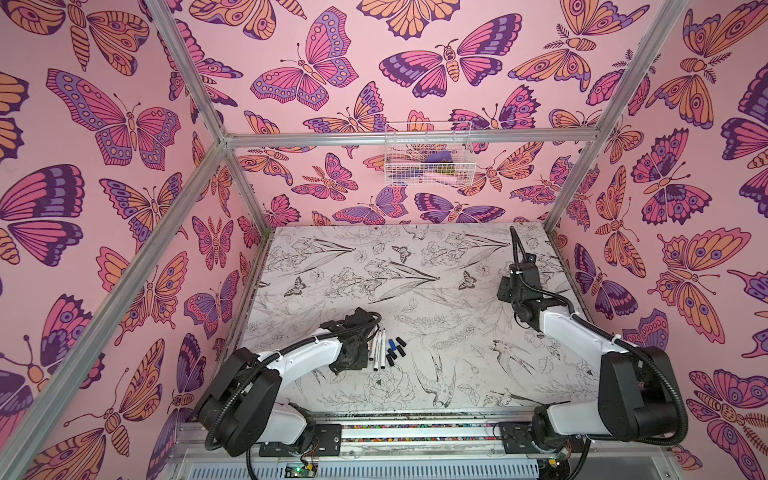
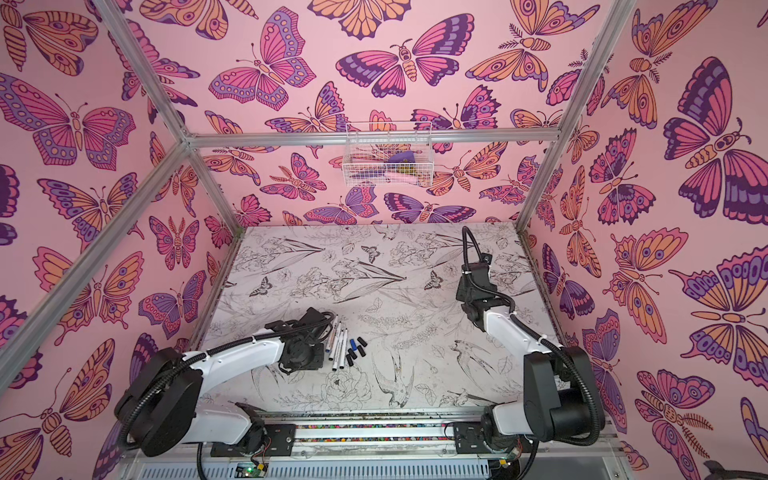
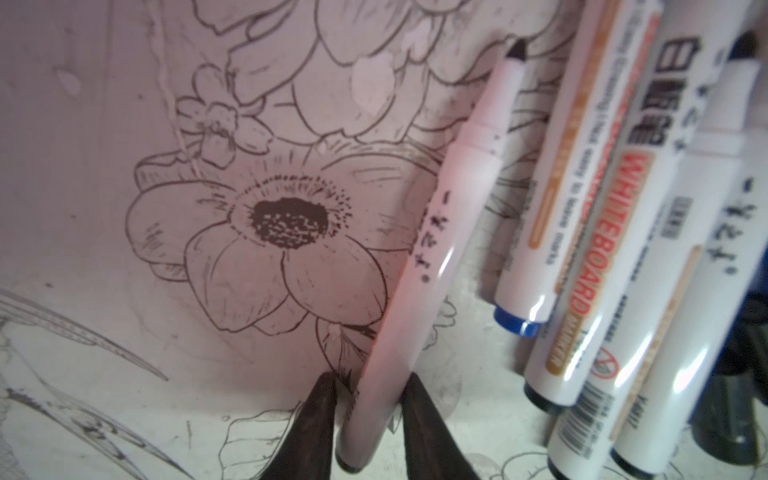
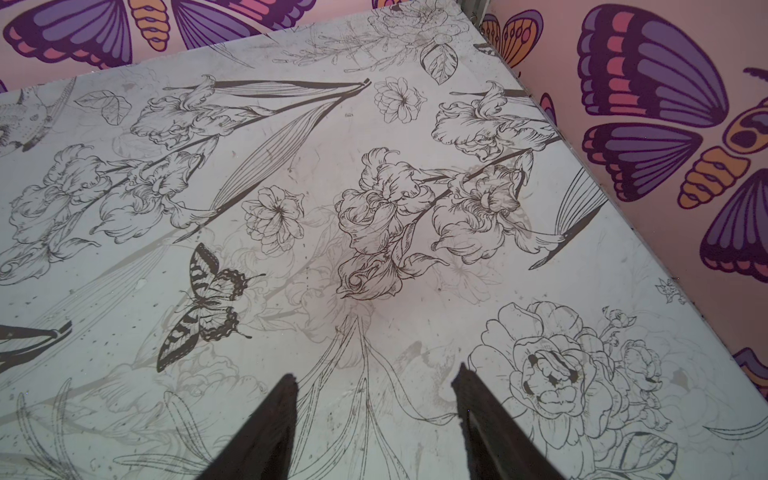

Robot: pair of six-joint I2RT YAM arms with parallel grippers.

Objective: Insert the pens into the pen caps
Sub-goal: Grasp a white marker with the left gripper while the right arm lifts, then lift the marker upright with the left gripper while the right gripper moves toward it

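- Top views: pens (image 1: 379,348) (image 2: 338,347) lie side by side on the surface (image 1: 457,291), abt 7 o'clock from its centre, long axes roughly 12-to-6.
- Pen caps (image 1: 395,352) sit loose just at 3 o'clock of the pens. They are mostly black, w/ one blue cap (image 1: 392,344) among them.
- Left arm (image 1: 299,353) reaches in from 8 o'clock, wrist over the 9 o'clock edge of the pens. Its tool is hidden under the wrist here.
- Right arm (image 1: 573,328) is up at abt 2 o'clock, well apart from pens & caps.
- Wire basket (image 1: 428,156) hangs on the back wall (image 1: 374,104) at 12 o'clock.
- Left wrist view: left tool (image 3: 368,415) is narrow, one finger (image 3: 320,419) each side of the outermost pen (image 3: 436,232) near its rear end.
- A sliver of surface shows beside one finger, so can't tell if the pen is pinched. Its black nib points away from the tool.
- Beside it lie more pens touching side by side, incl. a blue-ended pen (image 3: 557,208) and a WHITEBOARD-printed pen (image 3: 602,257).
- Right wrist view: right tool (image 4: 376,415) stands wide & empty, over printed surface near the pink wall (image 4: 648,249).
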